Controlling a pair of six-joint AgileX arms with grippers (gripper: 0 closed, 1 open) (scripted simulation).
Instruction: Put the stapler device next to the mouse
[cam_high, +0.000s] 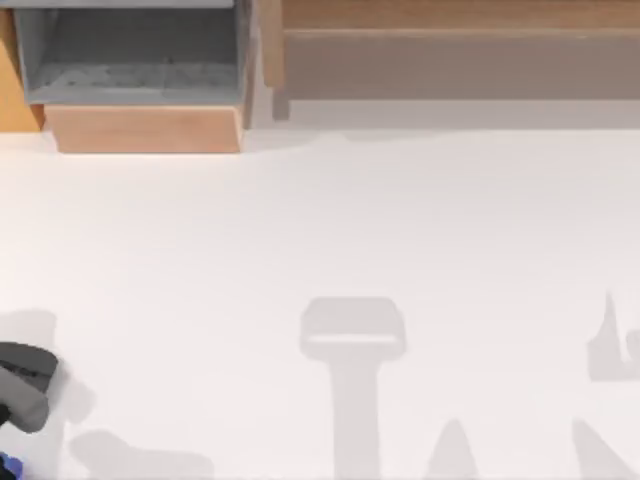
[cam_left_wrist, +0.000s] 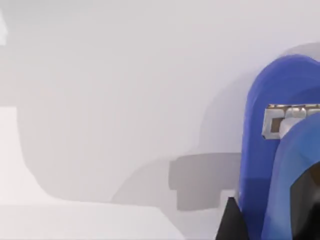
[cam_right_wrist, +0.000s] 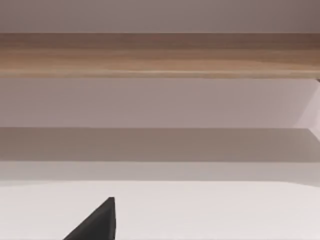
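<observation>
Left gripper (cam_left_wrist: 300, 215): black fingers at the blue, narrow, oblong stapler device (cam_left_wrist: 270, 150) with its metal staple channel; stapler close against the wrist camera, apparently gripped, though closure cannot be told for certain. Stapler also a blue sliver (cam_high: 8, 466) at the white table's (cam_high: 320, 250) near-left corner. Dark grey part of the left gripper (cam_high: 25, 385) just beside it at the left edge. Right gripper (cam_right_wrist: 97, 222): parked, facing a wooden rail (cam_right_wrist: 160, 55); finger state cannot tell. Risk: release too near the edge, stapler tipping off or knocking the mouse.
</observation>
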